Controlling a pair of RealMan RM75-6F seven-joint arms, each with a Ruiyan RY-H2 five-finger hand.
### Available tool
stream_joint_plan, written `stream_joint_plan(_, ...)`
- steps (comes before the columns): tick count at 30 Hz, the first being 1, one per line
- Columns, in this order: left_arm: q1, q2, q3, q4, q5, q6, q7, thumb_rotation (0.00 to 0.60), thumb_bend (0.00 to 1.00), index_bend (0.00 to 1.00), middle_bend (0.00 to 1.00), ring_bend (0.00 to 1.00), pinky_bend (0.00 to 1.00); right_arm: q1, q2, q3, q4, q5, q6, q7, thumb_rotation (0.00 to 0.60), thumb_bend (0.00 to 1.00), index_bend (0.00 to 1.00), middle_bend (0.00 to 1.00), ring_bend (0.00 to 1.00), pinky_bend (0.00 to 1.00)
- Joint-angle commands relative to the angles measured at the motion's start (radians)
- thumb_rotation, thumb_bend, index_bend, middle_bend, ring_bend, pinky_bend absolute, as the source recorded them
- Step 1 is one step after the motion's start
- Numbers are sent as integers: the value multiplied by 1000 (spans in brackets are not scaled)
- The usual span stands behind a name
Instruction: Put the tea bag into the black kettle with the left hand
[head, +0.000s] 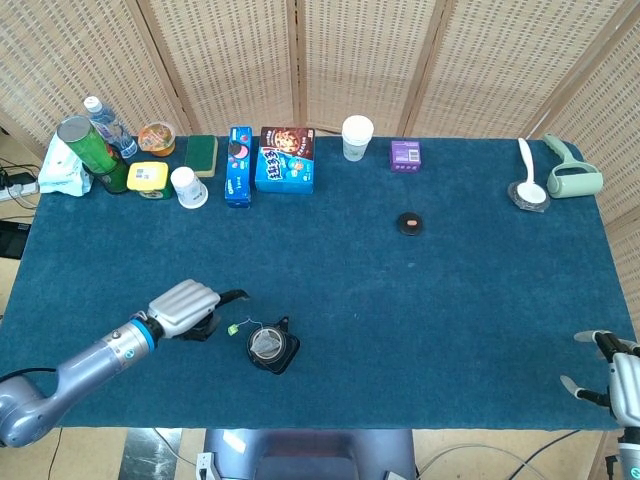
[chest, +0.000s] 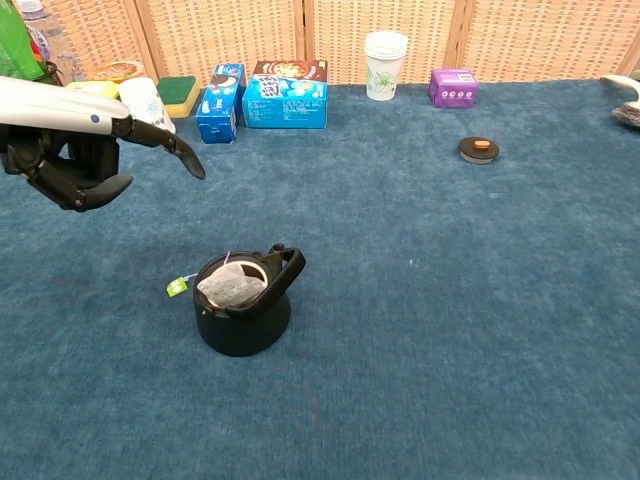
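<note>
The black kettle (chest: 243, 308) (head: 272, 348) stands lidless on the blue cloth at the near left. The tea bag (chest: 232, 287) (head: 265, 344) lies inside its mouth. Its string runs over the rim to a small green tag (chest: 177, 287) (head: 232, 328) on the cloth just left of the kettle. My left hand (chest: 80, 150) (head: 187, 304) hovers up and to the left of the kettle, holding nothing, one finger stretched out toward the right and the others curled. My right hand (head: 615, 378) shows at the near right table edge, fingers apart and empty.
Along the far edge stand a green can (head: 82, 148), bottle, yellow tub (head: 148, 177), white cups (head: 188, 186) (head: 357, 136), sponge, blue snack boxes (head: 285, 159) and a purple box (head: 405, 154). The kettle's black lid (head: 409, 223) lies mid-table. A scrubbing brush and lint roller (head: 572, 177) sit far right.
</note>
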Motion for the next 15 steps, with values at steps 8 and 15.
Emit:
stream_joint_plan(8, -63, 65, 31, -81, 52, -120, -2, 600, 922, 139, 1000, 1000, 1000, -6, 0, -2, 7, -1, 4, 13, 600, 166, 353, 350, 469, 260)
stream_joint_plan(15, -107, 57, 32, -79, 7, -192, 22, 600, 934, 140, 1000, 1000, 1000, -11, -1, -3, 14, 2, 5, 24, 600, 166, 353, 351, 471, 261)
